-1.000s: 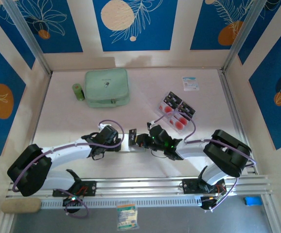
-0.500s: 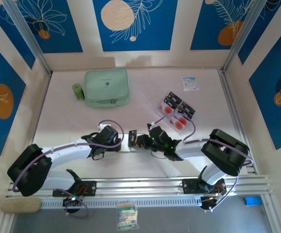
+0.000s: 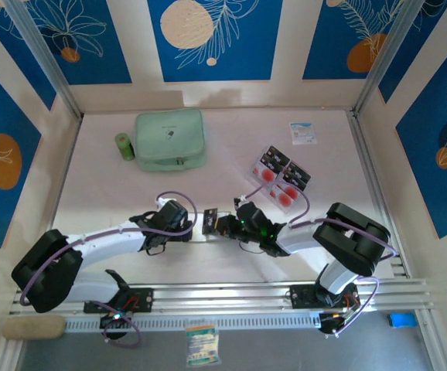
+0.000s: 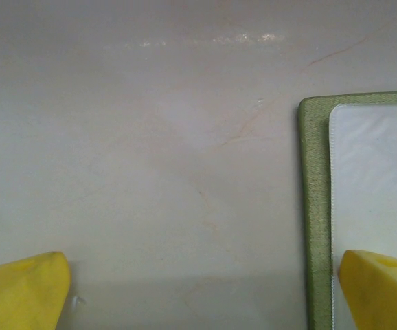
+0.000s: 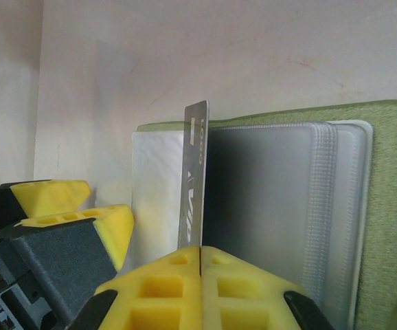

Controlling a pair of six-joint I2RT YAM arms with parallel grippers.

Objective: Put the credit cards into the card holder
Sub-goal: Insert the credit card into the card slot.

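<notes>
The right tool was pressed together on a black VIP card, pinching its lower edge so that the card stood on edge, upright between the yellow fingertips. The card's top edge sat against the open card holder, at the seam between a white panel on the left and the stack of clear plastic sleeves on the right. We could not tell whether the card had entered a sleeve.

The olive-green holder lay open and flat on the worktop, its pale inside facing up. Just left of it, in the right wrist view, we saw the left tool close beside the white panel.

From its own camera the left tool was spread wide and held nothing. One yellow fingertip was over bare worktop, the other over the holder's pale lining, near the green border of the card holder.

From above, both tools met near the middle of the worktop. The remaining credit cards lay in rows in a clear tray beyond the right arm, well apart from the holder. Farther back stood a mint-green zip case with a small green cylinder just beside it, and a white-and-blue paper packet lay near the right rear corner.
</notes>
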